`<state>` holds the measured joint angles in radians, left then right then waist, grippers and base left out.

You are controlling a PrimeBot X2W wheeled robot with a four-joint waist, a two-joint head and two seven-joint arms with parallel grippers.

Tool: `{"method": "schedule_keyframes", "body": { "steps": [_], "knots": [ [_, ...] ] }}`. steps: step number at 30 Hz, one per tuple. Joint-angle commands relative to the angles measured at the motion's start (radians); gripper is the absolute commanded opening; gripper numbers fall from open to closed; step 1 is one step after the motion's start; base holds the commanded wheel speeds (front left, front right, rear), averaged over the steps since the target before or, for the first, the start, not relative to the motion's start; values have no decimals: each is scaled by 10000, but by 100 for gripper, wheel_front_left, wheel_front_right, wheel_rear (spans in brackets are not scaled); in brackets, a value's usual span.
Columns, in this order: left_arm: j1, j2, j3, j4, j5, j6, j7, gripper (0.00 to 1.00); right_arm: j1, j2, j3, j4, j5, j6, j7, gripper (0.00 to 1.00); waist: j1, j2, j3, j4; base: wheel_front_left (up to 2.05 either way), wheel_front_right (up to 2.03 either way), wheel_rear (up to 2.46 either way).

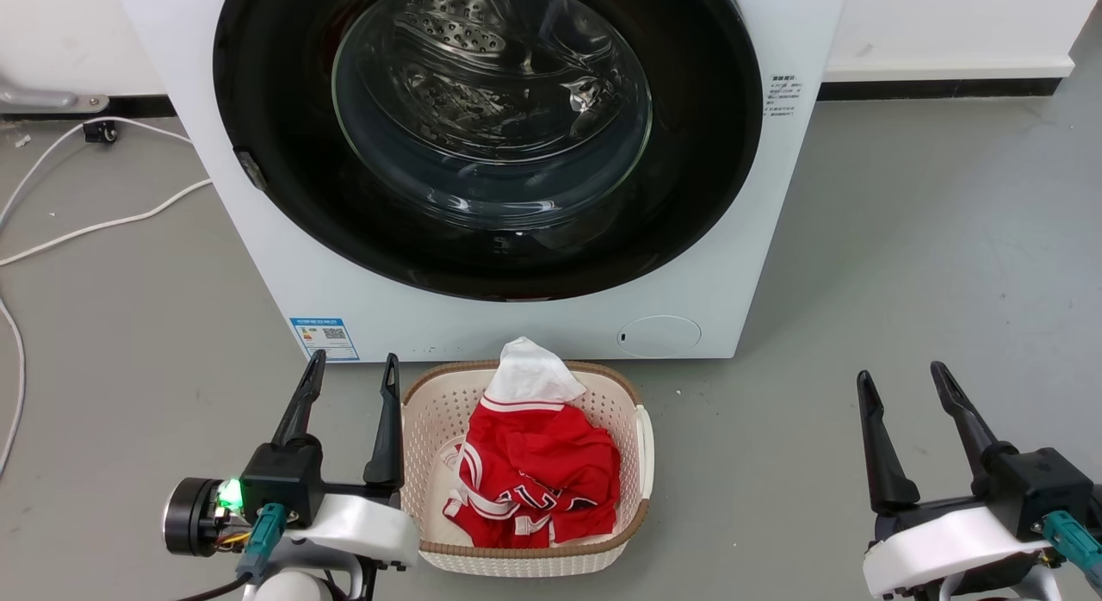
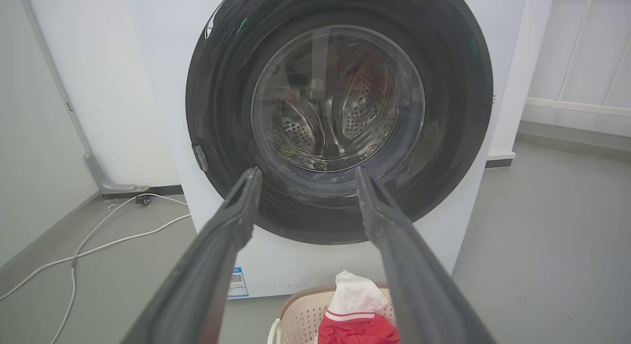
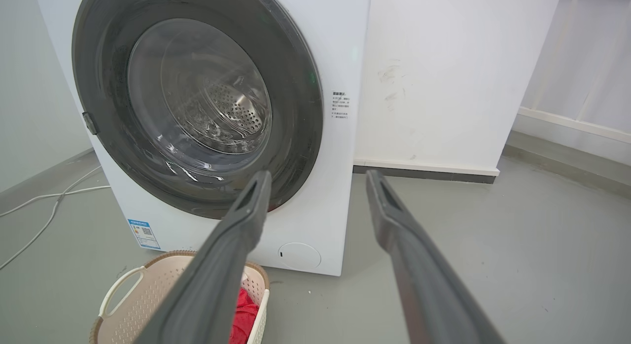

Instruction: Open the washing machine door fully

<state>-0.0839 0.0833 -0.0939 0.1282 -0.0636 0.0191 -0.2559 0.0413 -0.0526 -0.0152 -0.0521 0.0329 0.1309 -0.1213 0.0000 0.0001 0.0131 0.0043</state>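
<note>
The white washing machine (image 1: 732,265) stands straight ahead on the floor. Its round glossy black door (image 1: 697,179) with a clear glass centre lies flat against the front, closed; the steel drum shows through the glass. A small latch tab sits on the door's left rim. My left gripper (image 1: 353,368) hangs open low at the left, short of the machine, beside the basket. My right gripper (image 1: 900,380) stands open at the lower right, over bare floor. The left wrist view faces the door (image 2: 458,112) head on; the right wrist view sees the door (image 3: 300,112) from the right.
A beige laundry basket (image 1: 641,442) holding red and white clothes sits on the floor right before the machine, between my grippers. White cables (image 1: 103,222) trail over the grey floor at the left. A white wall with a dark skirting runs behind.
</note>
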Motion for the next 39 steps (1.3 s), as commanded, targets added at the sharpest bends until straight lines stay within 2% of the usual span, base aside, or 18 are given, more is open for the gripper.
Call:
{"method": "schedule_keyframes", "body": {
  "steps": [1, 26, 28, 29, 39],
  "knots": [
    [72, -4, 6, 10, 166, 38, -66, 100, 77, 42, -10, -46, -124, -5, -54, 100, 0, -1, 6, 1, 0, 0, 0],
    [130, -206, 290, 148, 149, -207, -96, 100, -8, 43, -44, 226, 227, -5, -115, 98, 0, -1, 27, -15, 0, 0, 0],
    [131, -216, 306, 130, 155, -221, -96, 100, -12, 43, -40, 236, 324, -5, -111, 3, 0, -1, 34, -14, 0, 0, 0],
    [134, -221, 307, 126, 164, -223, -96, 100, -9, 43, -36, 243, 353, -5, -104, 0, 0, -1, 36, -11, 0, 0, 0],
    [114, -249, 369, 129, 190, -238, -96, 100, -79, 42, -114, 356, 1140, -5, -255, 0, 0, -1, 60, -17, 0, 0, 0]
  ]
}}
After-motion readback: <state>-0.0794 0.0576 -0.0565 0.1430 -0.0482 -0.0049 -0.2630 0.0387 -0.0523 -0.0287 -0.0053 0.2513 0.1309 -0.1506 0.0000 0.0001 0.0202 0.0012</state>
